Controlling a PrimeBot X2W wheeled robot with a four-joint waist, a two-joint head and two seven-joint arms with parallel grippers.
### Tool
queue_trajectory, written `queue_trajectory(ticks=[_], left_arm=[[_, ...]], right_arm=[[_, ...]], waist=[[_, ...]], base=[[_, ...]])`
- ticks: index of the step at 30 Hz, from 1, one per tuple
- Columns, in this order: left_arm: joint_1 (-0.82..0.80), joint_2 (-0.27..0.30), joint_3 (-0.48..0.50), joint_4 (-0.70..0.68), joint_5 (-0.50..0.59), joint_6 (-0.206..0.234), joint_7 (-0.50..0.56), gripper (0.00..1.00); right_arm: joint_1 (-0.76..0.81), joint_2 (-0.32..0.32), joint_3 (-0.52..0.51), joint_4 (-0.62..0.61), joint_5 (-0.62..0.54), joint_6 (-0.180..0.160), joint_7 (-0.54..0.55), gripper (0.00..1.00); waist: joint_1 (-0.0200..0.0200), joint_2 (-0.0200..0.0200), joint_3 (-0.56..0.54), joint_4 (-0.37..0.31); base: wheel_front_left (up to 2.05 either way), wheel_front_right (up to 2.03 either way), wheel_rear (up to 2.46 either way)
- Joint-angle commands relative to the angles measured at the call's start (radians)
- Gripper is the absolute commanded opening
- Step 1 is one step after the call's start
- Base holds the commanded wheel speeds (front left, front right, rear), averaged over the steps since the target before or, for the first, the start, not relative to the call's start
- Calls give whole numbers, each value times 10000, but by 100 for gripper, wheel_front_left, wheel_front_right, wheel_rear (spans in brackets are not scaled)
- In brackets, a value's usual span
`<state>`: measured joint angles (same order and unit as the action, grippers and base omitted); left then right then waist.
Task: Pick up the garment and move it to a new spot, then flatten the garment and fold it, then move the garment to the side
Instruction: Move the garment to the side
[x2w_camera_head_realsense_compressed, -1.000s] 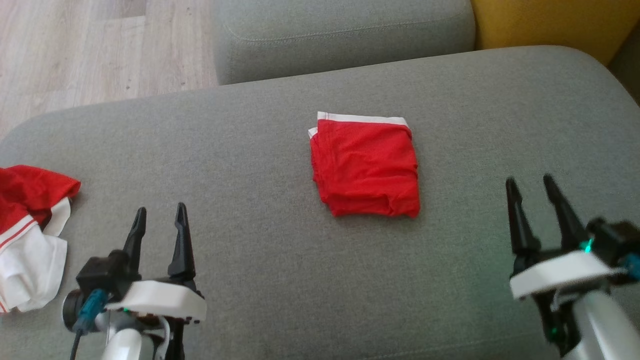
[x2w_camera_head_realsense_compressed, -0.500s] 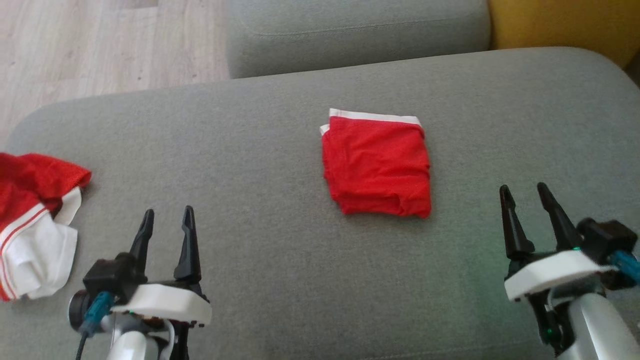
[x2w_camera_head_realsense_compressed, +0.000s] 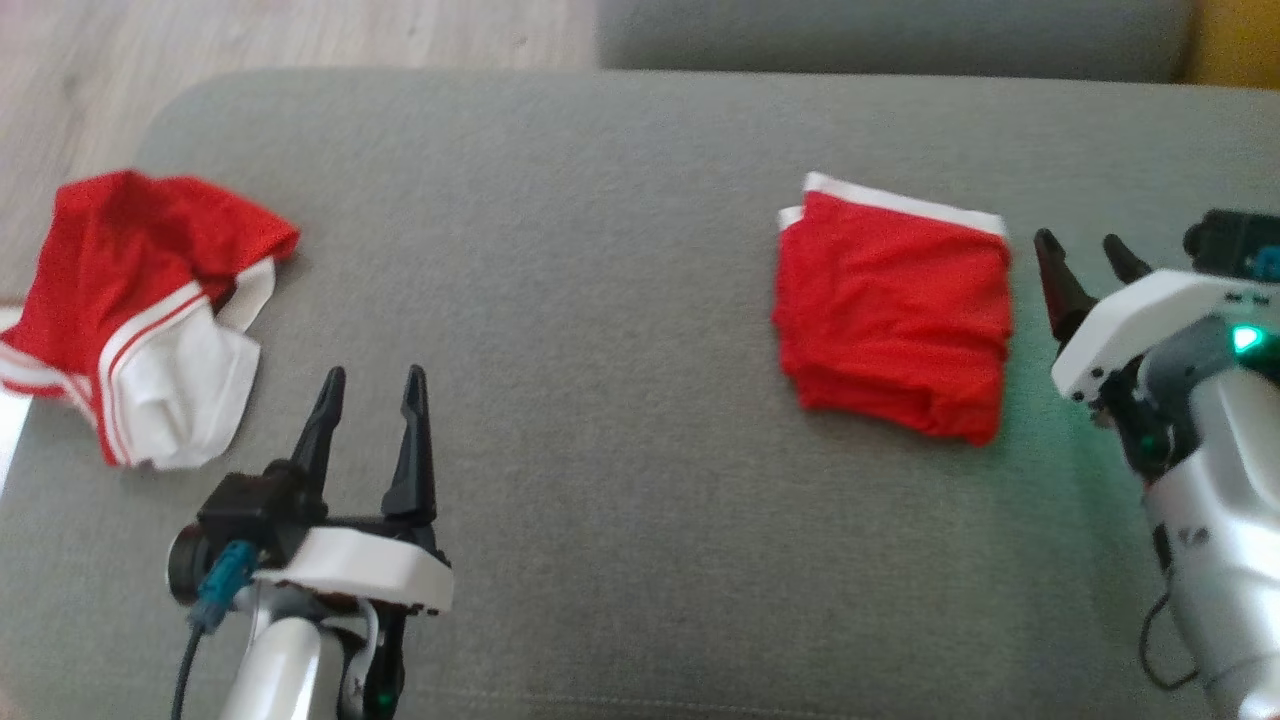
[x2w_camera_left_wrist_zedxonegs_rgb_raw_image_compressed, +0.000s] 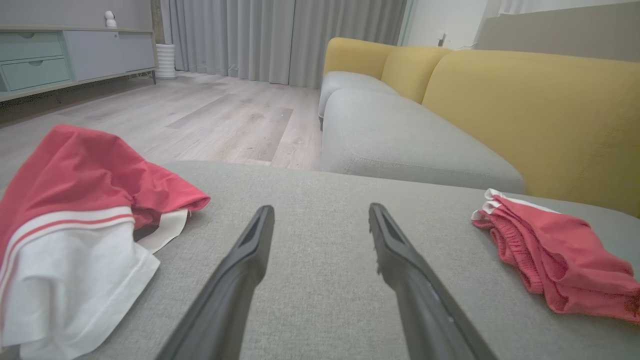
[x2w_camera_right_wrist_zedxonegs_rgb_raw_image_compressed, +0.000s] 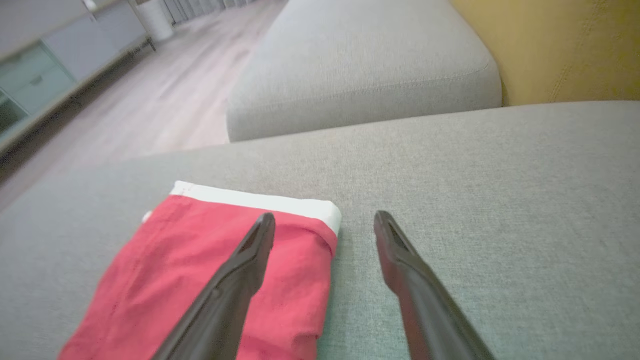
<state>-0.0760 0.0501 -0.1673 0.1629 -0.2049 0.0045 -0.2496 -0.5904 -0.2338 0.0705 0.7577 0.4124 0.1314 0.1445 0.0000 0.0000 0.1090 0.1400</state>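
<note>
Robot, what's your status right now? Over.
Open and empty: left gripper, right gripper. On grey cushion: folded red garment beside right gripper, crumpled red-and-white garment left of left gripper.

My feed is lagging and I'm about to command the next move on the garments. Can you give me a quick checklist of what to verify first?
1. The left hand is open and holds nothing: ok.
2. The right hand is open and holds nothing: ok.
3. The folded red fabric garment with white waistband lies flat on the grey fabric sofa cushion: ok.
4. The right hand is apart from the folded garment: cannot tell; it is at the garment's right edge.
5. The crumpled red and white fabric garment is flattened: not ok; it is bunched up, left of the left hand.
</note>
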Motion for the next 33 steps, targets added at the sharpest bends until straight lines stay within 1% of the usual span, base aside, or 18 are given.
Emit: queue_trajectory(ticks=[1, 3, 6, 10, 11, 12, 14, 16, 17, 19, 22, 26, 29, 33], left_arm=[[-601, 8, 186, -293, -38, 48, -122, 100], [-699, 6, 116, -272, -65, 59, -122, 100], [-813, 4, 28, -241, -140, 110, -122, 100], [-907, 3, -79, -195, -178, 154, -122, 100], [-907, 3, -79, -195, -178, 154, -122, 100], [-922, 3, -97, -191, -185, 163, -122, 100], [-937, 3, -114, -180, -188, 185, -122, 100], [-954, 2, -130, -156, -186, 196, -122, 100], [-966, 2, -143, -136, -179, 192, -122, 100], [-989, 2, -181, -110, -164, 185, -122, 100], [-1017, 2, -253, -85, -141, 117, -122, 100], [-1066, 2, -355, -58, -91, -29, -122, 100], [-1153, 2, -534, -17, -100, -227, -122, 100], [-1438, 1, -855, 109, -60, -427, -122, 100]], right_arm=[[-736, -214, 262, 224, -43, -7, 166, 100], [-1170, -238, 241, 922, 169, -7, 436, 100], [-1668, -231, 122, 2086, 435, -7, 1200, 100], [-2003, -48, -153, 3557, 994, -7, 2816, 100], [-2003, -48, -153, 3557, 994, -7, 2816, 100], [-2056, -50, -152, 3782, 1001, -7, 3035, 100], [-2143, 160, -218, 3940, 1271, -7, 3297, 100], [-2155, 325, -245, 3816, 1612, -7, 3297, 100], [-2127, 344, -173, 3693, 1707, -7, 3222, 87], [-2060, 322, -54, 3433, 1875, -7, 2877, 0], [-2031, 202, 179, 3171, 1934, -7, 2213, 0], [-2150, 38, 494, 3002, 1967, -7, 1474, 0], [-2275, -121, 841, 2977, 1937, -7, 1258, 0], [-2438, -289, 1314, 2931, 1971, -7, 1163, 0]], waist=[[0, 0, 506, 534], [0, 0, 652, 708], [0, 0, 781, 871], [0, 0, 840, 1013], [0, 0, 840, 1013], [0, 0, 861, 1040], [0, 0, 893, 1062], [0, 0, 936, 1065], [0, 0, 945, 1058], [0, 0, 926, 1010], [0, 0, 808, 817], [0, 0, 540, 339], [0, 0, 363, -194], [0, 0, 244, -1116]], base=[[0, 0, 0], [0, 0, 0], [0, 0, 0], [0, 0, 0], [0, 0, 0], [0, 0, 0], [0, 0, 0], [0, 0, 0], [0, 0, 0], [0, 0, 0], [0, 0, 0], [0, 0, 0], [0, 0, 0], [0, 0, 0]])
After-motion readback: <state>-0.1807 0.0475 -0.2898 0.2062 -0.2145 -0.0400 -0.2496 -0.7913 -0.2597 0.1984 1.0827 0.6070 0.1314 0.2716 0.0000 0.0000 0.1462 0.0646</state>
